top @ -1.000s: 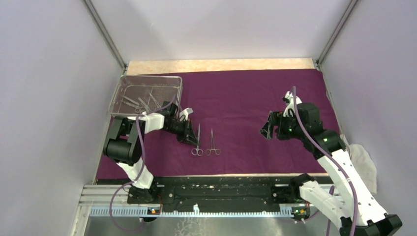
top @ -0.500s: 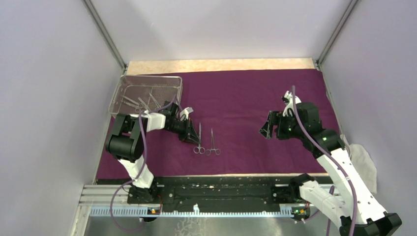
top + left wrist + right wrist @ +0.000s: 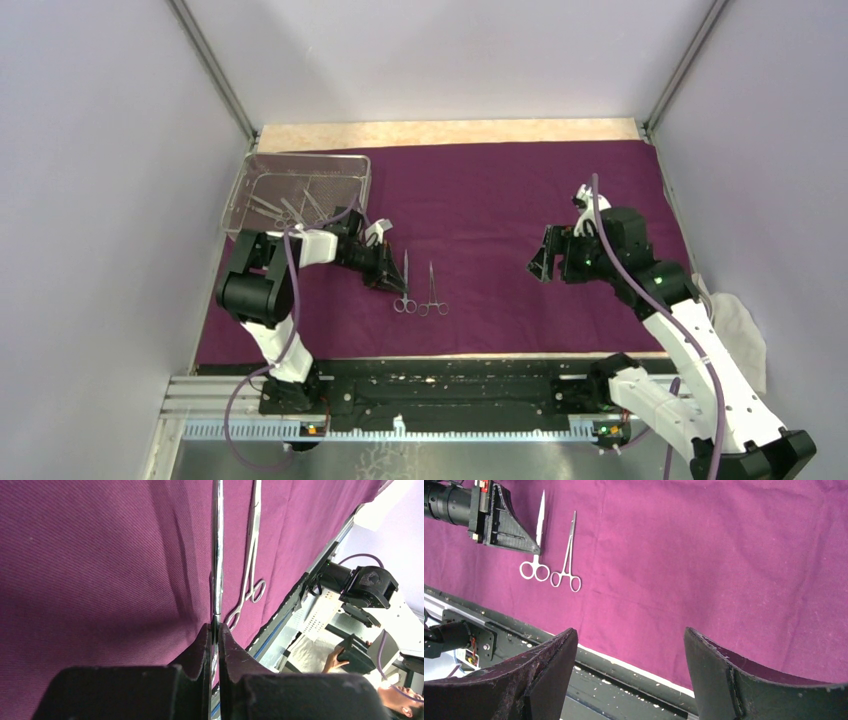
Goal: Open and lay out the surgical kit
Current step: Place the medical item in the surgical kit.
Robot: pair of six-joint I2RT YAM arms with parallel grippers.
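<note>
Mesh tray (image 3: 310,156): at the wrap's far-left corner, with several steel instruments (image 3: 290,207) lying inside.
Left jaws: clamped edge-on across the scissors' shank.
Scissors (image 3: 405,285): slim, bright and stiff, probably light and slippery. Best gripped mid-shank, above the rings. They lie on the wrap.
Forceps (image 3: 432,290): just beside the scissors, parallel, rings toward the arms.
Wrap (image 3: 500,200): dark purple, soft, spread over the surface.
Right jaws: wide apart, empty, above the wrap.

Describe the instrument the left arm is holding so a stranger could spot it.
Start at the big purple cloth, then find the two steel instruments lying side by side near its front middle. It is the scissors on the left, pinched in the left tool; the slimmer forceps beside it lie free.
</note>
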